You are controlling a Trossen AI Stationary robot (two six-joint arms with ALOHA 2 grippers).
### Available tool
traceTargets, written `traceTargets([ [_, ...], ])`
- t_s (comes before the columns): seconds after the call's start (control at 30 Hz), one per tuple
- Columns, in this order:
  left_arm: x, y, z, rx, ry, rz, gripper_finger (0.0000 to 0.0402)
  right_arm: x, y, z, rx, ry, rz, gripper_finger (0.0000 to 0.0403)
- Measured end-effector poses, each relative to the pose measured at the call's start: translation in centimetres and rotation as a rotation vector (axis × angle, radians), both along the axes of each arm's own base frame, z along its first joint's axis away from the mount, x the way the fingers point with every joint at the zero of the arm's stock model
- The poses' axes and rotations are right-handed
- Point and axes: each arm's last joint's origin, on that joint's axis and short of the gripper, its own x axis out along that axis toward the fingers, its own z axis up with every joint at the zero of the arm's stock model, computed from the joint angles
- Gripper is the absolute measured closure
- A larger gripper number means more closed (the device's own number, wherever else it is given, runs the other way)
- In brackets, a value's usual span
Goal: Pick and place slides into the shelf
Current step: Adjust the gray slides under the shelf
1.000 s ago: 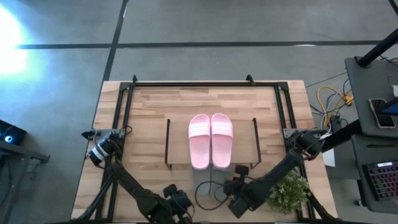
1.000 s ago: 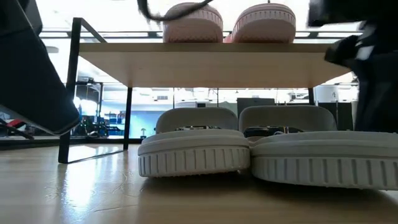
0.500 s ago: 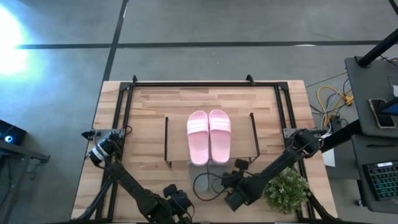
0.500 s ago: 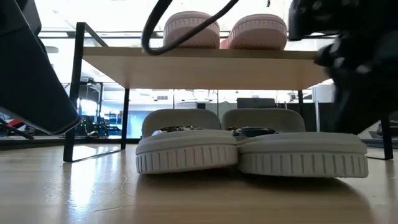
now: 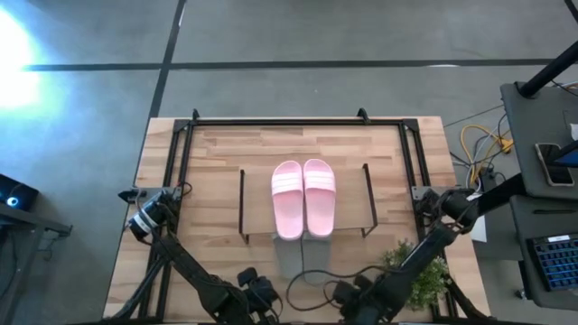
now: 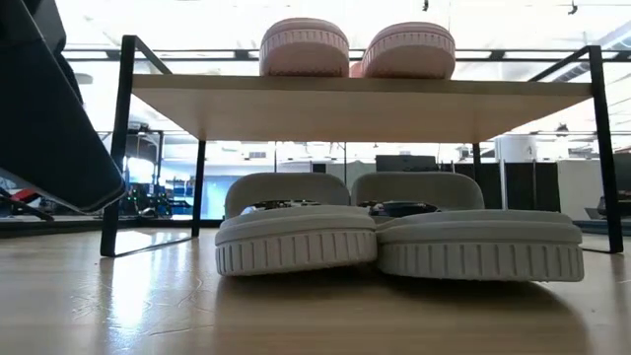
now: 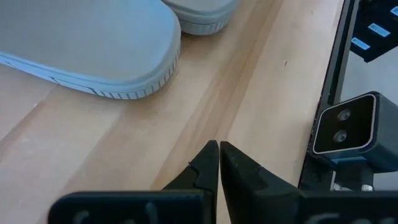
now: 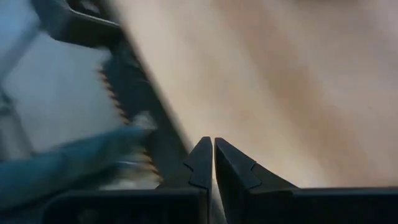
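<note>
The shelf (image 5: 262, 217) stands mid-table, a light plank on thin black end frames. Two pale pink slides (image 5: 304, 199) lie side by side on its top, and the low view shows them there (image 6: 357, 47). Two grey-green slides (image 6: 394, 237) rest on their soles on the table under the plank, their near ends (image 5: 302, 255) sticking out in front. My left gripper (image 7: 219, 152) is shut at the near edge, a little left of the grey-green slides (image 7: 93, 43). My right gripper (image 8: 212, 149) is shut, near the table's near edge (image 5: 354, 294).
A larger black tube frame (image 5: 298, 120) runs around the table's far and side edges. A small green bushy plant (image 5: 417, 266) stands near the right near corner beside my right arm. A cable (image 5: 312, 273) loops in front of the shelf. A small camera (image 7: 345, 124) sits at the near edge.
My right gripper was in front of the shelf beside the right grey-green slide. That slide slid toward the far edge, farther under the plank, and the shelf shifted slightly left. The gripper then drew back to the near edge, out of the low view.
</note>
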Motion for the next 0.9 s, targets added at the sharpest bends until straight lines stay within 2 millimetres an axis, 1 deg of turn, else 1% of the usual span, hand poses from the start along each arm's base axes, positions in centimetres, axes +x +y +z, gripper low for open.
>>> traceTargets([
  [0.13,0.0,-0.3,0.3,-0.012,-0.012,-0.005,0.0401,1.3,0.4,-0.8,0.072,-0.048,-0.067,0.0392],
  [0.27,0.0,-0.8,0.8,-0.004,-0.020,-0.031,0.0401,2.3,-0.3,-2.1,0.035,-0.048,-0.103,0.0392],
  [0.4,-0.1,-1.5,1.7,0.011,-0.038,-0.079,0.0401,3.1,-0.9,-3.2,-0.062,-0.082,-0.075,0.0392],
  [0.53,-0.4,-1.8,1.9,0.009,-0.042,-0.092,0.0401,3.3,-1.2,-3.6,-0.197,-0.166,-0.039,0.0392],
  [0.77,-0.7,-2.0,1.7,0.013,-0.036,-0.097,0.0401,3.5,-1.4,-3.6,-0.300,-0.215,0.035,0.0392],
  [0.9,-0.8,-1.9,1.5,0.020,-0.032,-0.096,0.0401,3.8,-1.8,-3.5,-0.396,-0.272,0.015,0.0392],
])
